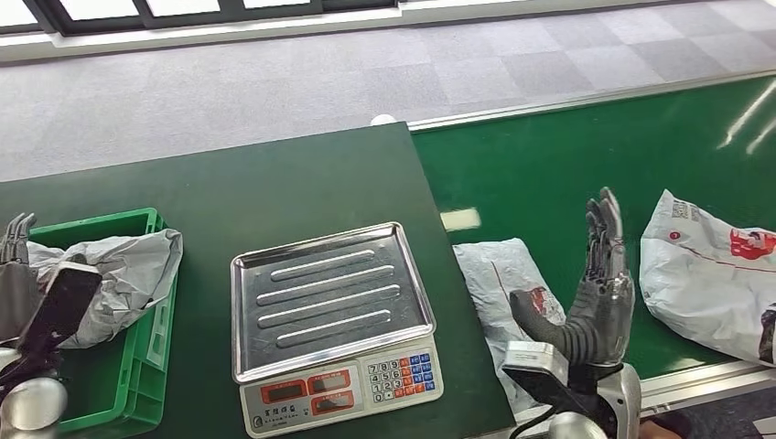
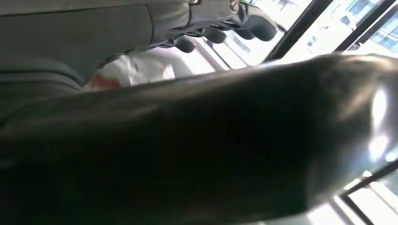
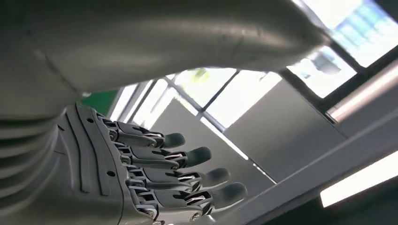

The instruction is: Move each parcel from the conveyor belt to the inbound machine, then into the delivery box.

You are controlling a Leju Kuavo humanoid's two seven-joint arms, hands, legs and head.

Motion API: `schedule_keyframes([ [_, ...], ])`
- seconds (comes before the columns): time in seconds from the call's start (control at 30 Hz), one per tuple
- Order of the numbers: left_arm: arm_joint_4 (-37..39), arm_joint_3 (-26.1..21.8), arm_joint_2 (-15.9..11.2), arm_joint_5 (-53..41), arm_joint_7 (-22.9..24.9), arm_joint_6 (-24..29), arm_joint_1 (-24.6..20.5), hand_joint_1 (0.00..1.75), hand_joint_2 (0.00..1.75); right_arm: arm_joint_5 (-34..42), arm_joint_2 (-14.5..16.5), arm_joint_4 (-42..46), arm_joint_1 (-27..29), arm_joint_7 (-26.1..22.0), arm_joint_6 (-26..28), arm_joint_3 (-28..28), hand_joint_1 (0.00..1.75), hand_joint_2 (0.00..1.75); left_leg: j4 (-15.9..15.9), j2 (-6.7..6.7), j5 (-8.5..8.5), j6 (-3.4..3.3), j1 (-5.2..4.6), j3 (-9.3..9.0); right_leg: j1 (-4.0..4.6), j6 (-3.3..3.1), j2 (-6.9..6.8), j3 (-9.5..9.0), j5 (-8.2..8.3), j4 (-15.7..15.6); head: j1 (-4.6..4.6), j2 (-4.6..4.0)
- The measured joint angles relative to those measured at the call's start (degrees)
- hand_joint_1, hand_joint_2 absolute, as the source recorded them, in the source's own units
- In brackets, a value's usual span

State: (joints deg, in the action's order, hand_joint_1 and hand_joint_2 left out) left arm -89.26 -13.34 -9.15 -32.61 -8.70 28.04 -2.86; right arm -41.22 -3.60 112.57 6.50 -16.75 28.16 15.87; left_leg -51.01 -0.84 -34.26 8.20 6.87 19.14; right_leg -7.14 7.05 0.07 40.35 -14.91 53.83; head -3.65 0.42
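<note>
From the head view we see our right hand [image 1: 599,302], fingers apart and empty, raised between two parcels: a grey parcel [image 1: 501,279] and a white parcel [image 1: 709,274] on the conveyor belt [image 1: 549,165]. Our left hand [image 1: 14,242] rests by a grey bag [image 1: 128,270] in the green delivery box [image 1: 137,366]; we cannot tell its hold. The scale [image 1: 334,320] sits bare on the worktop [image 1: 229,192].

The left wrist view shows dark fingers [image 2: 253,28], unclear.

The right wrist view shows fingers [image 3: 187,157] spread, holding nothing.

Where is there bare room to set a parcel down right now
The steel scale pan is bare, and so is the dark tabletop behind it. The belt is open beyond the two parcels. The green box is crowded: a grey parcel and the left hand fill it.
</note>
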Motion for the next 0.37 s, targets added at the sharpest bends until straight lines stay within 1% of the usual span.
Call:
schedule_keyframes([
  [0.07,-2.5,0.8,0.4,11.7,-2.8,0.5,1.2,0.0,0.0,-6.8,-2.6,-2.0,-1.0,4.0,-1.2,-0.9,0.0,0.0,0.0,0.0,-0.02,-0.02,0.0,-0.01,0.0,0.01,0.0,-0.04,0.0,-0.1,0.0,0.0],
  [0.13,-4.8,1.8,0.7,21.8,-6.6,1.0,1.7,0.0,0.0,-10.4,-6.4,-4.8,-2.5,6.9,-3.9,-2.3,0.0,0.0,0.0,0.04,-0.02,-0.02,-0.01,-0.02,0.0,0.02,-0.01,-0.1,0.0,-0.1,0.0,0.0],
  [0.2,-7.7,3.0,1.0,32.2,-10.9,-0.3,2.6,0.0,0.0,-12.6,-10.7,-7.9,-3.4,9.7,-8.5,-4.6,0.0,0.0,0.0,0.07,-0.04,-0.05,-0.01,-0.02,0.0,0.04,-0.02,-0.14,-0.01,-0.1,-0.01,0.0],
  [0.27,-11.6,4.4,1.8,41.8,-14.8,-3.7,4.7,0.0,0.0,-14.2,-15.0,-10.9,-3.1,12.6,-14.2,-7.6,0.0,0.0,0.0,0.08,-0.1,-0.12,-0.02,-0.02,-0.01,0.12,-0.04,-0.14,-0.07,-0.1,0.0,0.0],
  [0.33,-15.7,5.8,3.0,47.9,-17.8,-6.9,7.0,0.0,0.0,-14.8,-19.2,-14.1,-2.5,14.2,-19.8,-10.8,0.0,0.87,0.0,0.08,-0.18,-0.2,-0.02,-0.01,-0.01,0.2,-0.05,-0.14,-0.13,-0.1,0.0,0.0],
  [0.37,-16.7,6.1,3.3,49.0,-18.5,-7.5,7.5,0.0,0.0,-14.8,-20.2,-14.9,-2.3,14.4,-21.1,-11.5,0.0,1.16,0.0,0.08,-0.2,-0.21,-0.02,-0.01,-0.01,0.22,-0.05,-0.14,-0.15,-0.2,-0.01,0.0],
])
